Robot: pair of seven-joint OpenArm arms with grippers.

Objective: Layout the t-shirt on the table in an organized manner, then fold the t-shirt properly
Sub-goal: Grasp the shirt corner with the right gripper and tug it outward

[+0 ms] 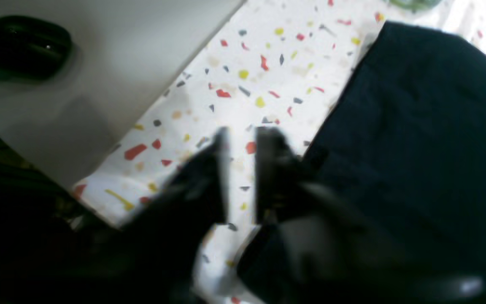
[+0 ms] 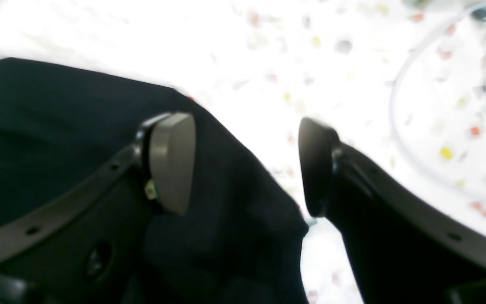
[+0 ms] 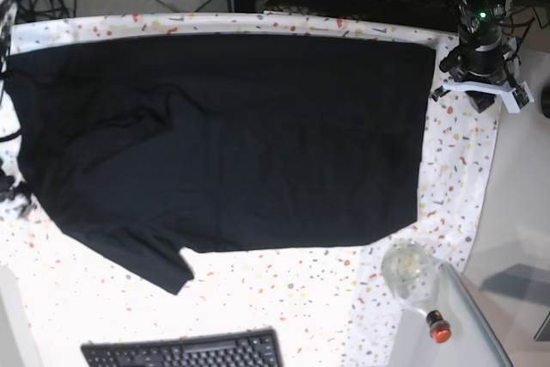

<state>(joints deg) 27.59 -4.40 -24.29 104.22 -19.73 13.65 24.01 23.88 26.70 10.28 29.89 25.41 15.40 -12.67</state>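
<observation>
The black t-shirt (image 3: 232, 135) lies spread flat across the speckled table (image 3: 284, 290), one short sleeve pointing to the near left corner. In the left wrist view my left gripper (image 1: 241, 135) hovers over bare table just beside the t-shirt's (image 1: 416, 139) edge. Its blurred fingers (image 1: 222, 169) are drawn almost together with nothing between them. My right gripper (image 2: 245, 122) stands open over the edge of the t-shirt (image 2: 234, 202), one pad (image 2: 171, 160) above the cloth and the other above the table (image 2: 268, 55). It holds nothing.
A black keyboard (image 3: 180, 351) sits at the table's near edge. A clear round object (image 3: 408, 268) and a red button (image 3: 438, 328) lie near right. A plain grey side surface (image 1: 99, 63) with a dark object (image 1: 23, 46) borders the table. A white cable (image 2: 395, 105) loops on the table.
</observation>
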